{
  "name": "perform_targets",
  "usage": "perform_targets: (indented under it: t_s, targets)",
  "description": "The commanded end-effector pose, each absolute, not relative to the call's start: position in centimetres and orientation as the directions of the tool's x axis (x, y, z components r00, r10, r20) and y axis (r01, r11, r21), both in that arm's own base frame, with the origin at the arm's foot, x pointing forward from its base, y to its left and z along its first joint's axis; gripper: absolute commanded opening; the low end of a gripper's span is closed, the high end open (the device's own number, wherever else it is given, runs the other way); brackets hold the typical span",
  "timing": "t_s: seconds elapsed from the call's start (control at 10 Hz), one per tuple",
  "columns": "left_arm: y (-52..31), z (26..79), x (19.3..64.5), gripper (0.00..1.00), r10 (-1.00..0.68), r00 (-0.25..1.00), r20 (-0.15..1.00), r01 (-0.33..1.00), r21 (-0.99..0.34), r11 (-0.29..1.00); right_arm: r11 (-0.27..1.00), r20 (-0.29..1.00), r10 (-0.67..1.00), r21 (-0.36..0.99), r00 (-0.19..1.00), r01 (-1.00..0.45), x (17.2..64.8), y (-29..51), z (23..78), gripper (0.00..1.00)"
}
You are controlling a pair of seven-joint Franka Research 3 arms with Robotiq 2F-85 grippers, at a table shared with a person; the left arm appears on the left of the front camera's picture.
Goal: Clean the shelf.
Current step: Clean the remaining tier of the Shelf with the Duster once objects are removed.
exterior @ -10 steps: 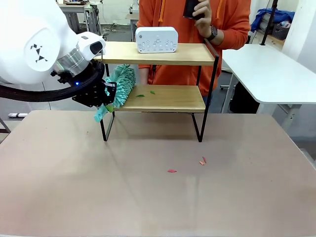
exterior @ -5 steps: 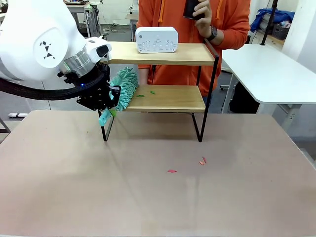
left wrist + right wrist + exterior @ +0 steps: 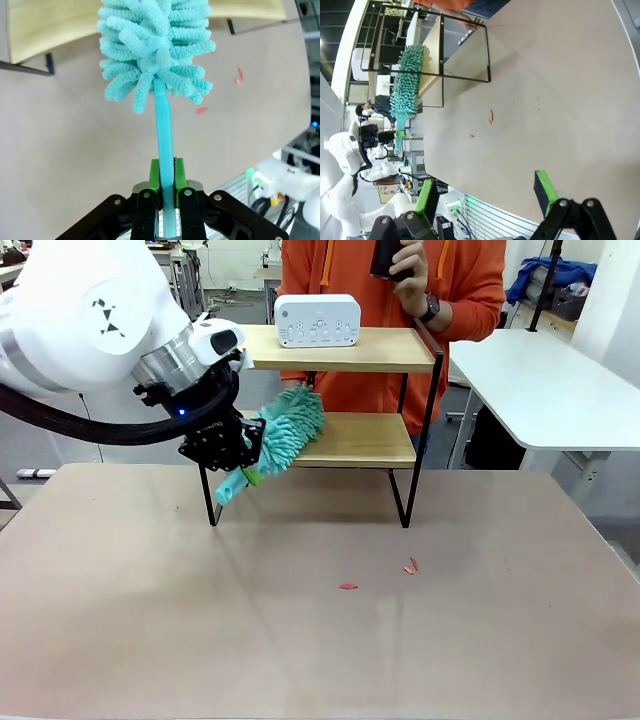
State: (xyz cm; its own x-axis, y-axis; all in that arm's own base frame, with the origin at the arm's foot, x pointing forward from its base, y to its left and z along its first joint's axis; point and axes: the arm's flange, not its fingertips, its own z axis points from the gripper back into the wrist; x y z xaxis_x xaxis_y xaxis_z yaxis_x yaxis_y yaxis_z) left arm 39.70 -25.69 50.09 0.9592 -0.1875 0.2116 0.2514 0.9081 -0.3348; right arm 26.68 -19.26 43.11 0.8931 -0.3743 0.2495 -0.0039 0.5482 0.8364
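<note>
The shelf [image 3: 360, 443] stands at the far middle of the table, with two wooden boards in a black frame. My left gripper [image 3: 243, 456] is shut on the handle of a teal fluffy duster [image 3: 291, 428], whose head lies over the left half of the lower board. In the left wrist view the green pads [image 3: 155, 176] clamp the duster's handle [image 3: 164, 132], and its head [image 3: 155, 45] hangs at the lower board [image 3: 45, 25]. My right gripper [image 3: 486, 192] stands open over the table with nothing between its fingers, and the shelf [image 3: 434, 47] and duster [image 3: 406, 82] are far off.
A white box with buttons [image 3: 317, 320] sits on the top board. A person in an orange hoodie stands behind the shelf holding a dark object [image 3: 386, 257]. Small red scraps [image 3: 348, 586] [image 3: 410, 566] lie on the brown table. Another white table [image 3: 540, 380] is at the right.
My left gripper has swept the duster to the right along the lower board. The small green scraps seen on that board earlier are now under the duster's head.
</note>
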Motion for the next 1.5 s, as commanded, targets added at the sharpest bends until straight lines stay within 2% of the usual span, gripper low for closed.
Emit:
perform_targets:
  t_s: [0.0,0.3,0.4,0.5,0.6,1.1,1.4]
  targets:
    - [-25.6,49.7,39.8,0.12,-0.331,0.93,0.159,0.366,-0.326,0.872,0.54,0.277,-0.371,0.841,0.886,-0.037,26.8,-19.3,43.1,1.0]
    - [-24.4,50.3,38.5,0.12,-0.605,0.793,0.073,0.576,-0.413,0.705,0.54,0.277,-0.371,0.841,0.886,-0.037,26.8,-19.3,43.1,1.0]
    - [-23.6,50.7,37.3,0.12,-0.739,0.674,-0.015,0.646,-0.473,0.599,0.54,0.277,-0.371,0.841,0.886,-0.037,26.8,-19.3,43.1,1.0]
    - [-22.7,51.2,35.8,0.12,-0.832,0.554,-0.043,0.695,-0.526,0.49,0.54,0.277,-0.371,0.841,0.886,-0.037,26.8,-19.3,43.1,1.0]
    - [-21.8,51.6,34.7,0.12,-0.863,0.504,-0.034,0.718,-0.54,0.44,0.54,0.277,-0.371,0.841,0.886,-0.037,26.8,-19.3,43.1,1.0]
    - [-20.6,53.1,33.1,0.12,-0.848,0.527,0.052,0.732,-0.534,0.423,0.54,0.277,-0.371,0.841,0.886,-0.037,26.8,-19.3,43.1,1.0]
    - [-13.4,57.8,28.3,0.12,-0.797,0.538,0.274,0.782,-0.515,0.35,0.54,0.277,-0.371,0.841,0.886,-0.037,26.8,-19.3,43.1,1.0]
